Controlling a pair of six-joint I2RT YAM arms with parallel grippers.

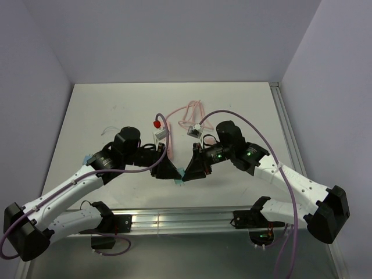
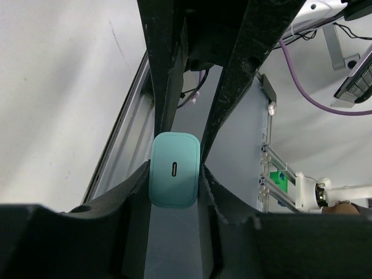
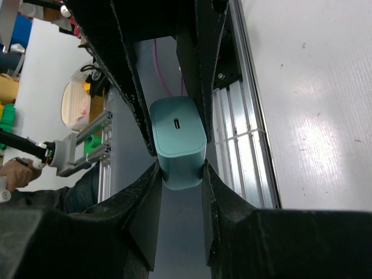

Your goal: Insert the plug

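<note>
I have my left hand (image 1: pixel 173 172) and my right hand (image 1: pixel 187 172) both clamped on the teal plug (image 2: pixel 174 170), facing each other across it.

1. From above, you see only a teal sliver of the plug (image 1: pixel 179 174); the left gripper (image 1: pixel 172 173) and right gripper (image 1: pixel 187 173) cover the rest.
2. The white item (image 1: pixel 195 129) near the pink cable (image 1: pixel 187 110) is too small for you to identify.
</note>
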